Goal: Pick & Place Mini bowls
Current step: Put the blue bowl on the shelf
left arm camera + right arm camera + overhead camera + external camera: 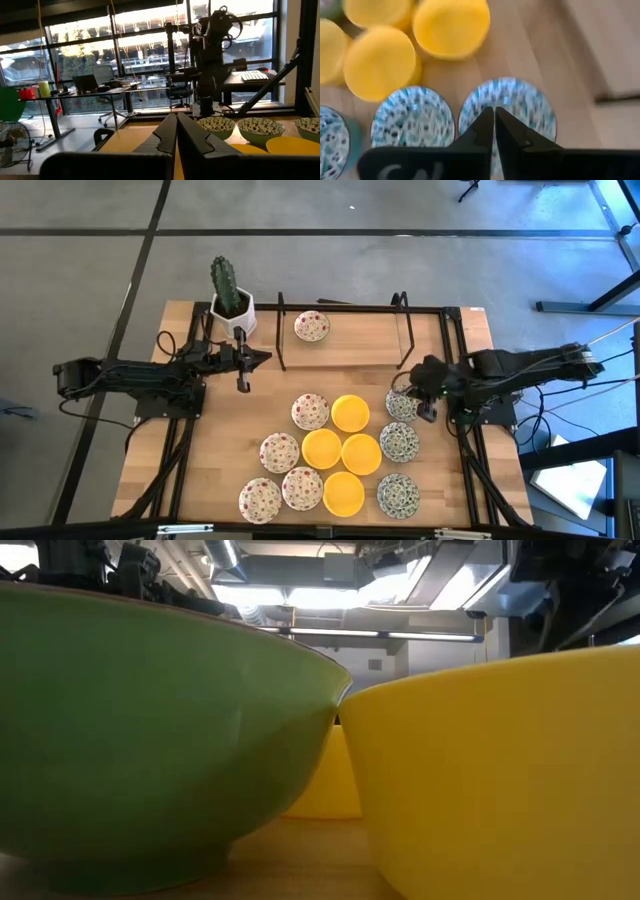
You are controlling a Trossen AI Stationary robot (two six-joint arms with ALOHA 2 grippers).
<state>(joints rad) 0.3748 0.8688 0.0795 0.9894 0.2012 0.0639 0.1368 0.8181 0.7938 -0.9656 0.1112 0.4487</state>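
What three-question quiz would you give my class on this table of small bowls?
1. True or false: the left hand and the right hand are both shut.
2. How many plain yellow bowls are on the table? A two, B four, C six.
3. Which bowl stands alone at the back, near the cactus?

Key: 1 true. 2 B. 3 the red-speckled bowl.
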